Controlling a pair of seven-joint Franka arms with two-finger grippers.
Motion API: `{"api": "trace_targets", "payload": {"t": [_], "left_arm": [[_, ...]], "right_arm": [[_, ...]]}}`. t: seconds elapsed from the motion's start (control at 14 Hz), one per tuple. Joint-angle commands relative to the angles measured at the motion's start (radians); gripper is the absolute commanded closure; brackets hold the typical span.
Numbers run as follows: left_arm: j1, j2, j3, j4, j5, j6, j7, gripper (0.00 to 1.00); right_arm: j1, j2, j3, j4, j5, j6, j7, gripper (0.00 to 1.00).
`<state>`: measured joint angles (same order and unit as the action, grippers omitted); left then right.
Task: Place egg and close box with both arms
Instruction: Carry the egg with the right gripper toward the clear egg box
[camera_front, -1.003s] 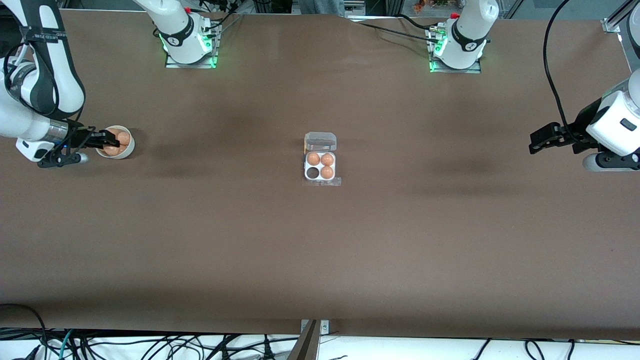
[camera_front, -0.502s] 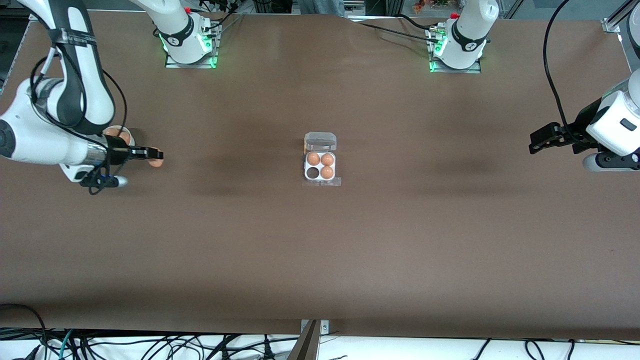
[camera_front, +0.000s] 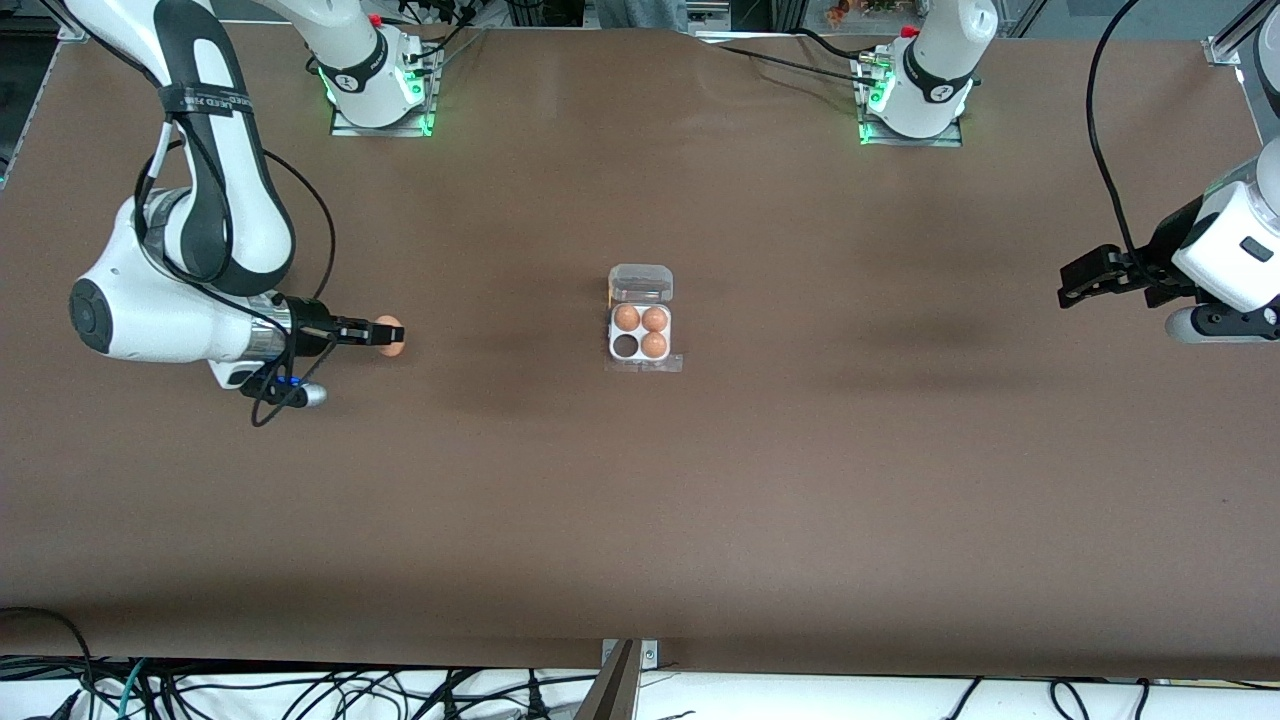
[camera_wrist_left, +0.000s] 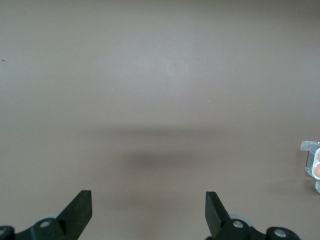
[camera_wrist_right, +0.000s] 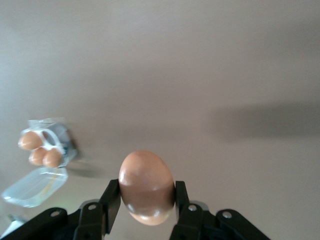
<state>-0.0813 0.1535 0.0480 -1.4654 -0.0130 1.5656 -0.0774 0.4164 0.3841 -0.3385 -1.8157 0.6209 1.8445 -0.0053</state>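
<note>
Light falls evenly from above on my table (camera_front: 700, 500), bright, without glare. Soft blurred shadows lie under my arms. In my right wrist view the egg (camera_wrist_right: 146, 186) is sharp; the box (camera_wrist_right: 42, 147) at nine o'clock looks soft.

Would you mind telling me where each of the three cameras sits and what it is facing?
Front view: high across the table, facing both bases; shows both arms, the box mid-table and the right gripper holding the egg.
Left wrist view: on the waiting left arm, facing bare table; left gripper jaws open.
Right wrist view: on the right arm, facing down; jaws clamp the egg.
All three views share the box.
</note>
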Motion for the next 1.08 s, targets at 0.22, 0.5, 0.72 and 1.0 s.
{"api": "trace_targets", "payload": {"t": [0.22,0.5,0.72,1.0], "left_arm": [[-0.002,0.014,-0.003,0.031,-0.016,-0.022,0.004,0.0],[-0.003,0.014,-0.003,0.033,-0.016,-0.022,0.004,0.0],[-0.003,0.014,-0.005,0.031,-0.016,-0.022,0.004,0.0],[-0.005,0.014,-0.008,0.031,-0.016,-0.022,0.004,0.0]], "right_arm": [[-0.005,0.001,0.116,0.013,0.077,0.132,-0.036,0.64],[-0.008,0.007,0.176,-0.029,0.204,0.264,-0.331,0.64],[0.002,0.035,0.187,-0.046,0.344,0.3,-0.626,0.64],[0.031,0.078,0.188,-0.06,0.546,0.309,-1.07,0.64]]}}
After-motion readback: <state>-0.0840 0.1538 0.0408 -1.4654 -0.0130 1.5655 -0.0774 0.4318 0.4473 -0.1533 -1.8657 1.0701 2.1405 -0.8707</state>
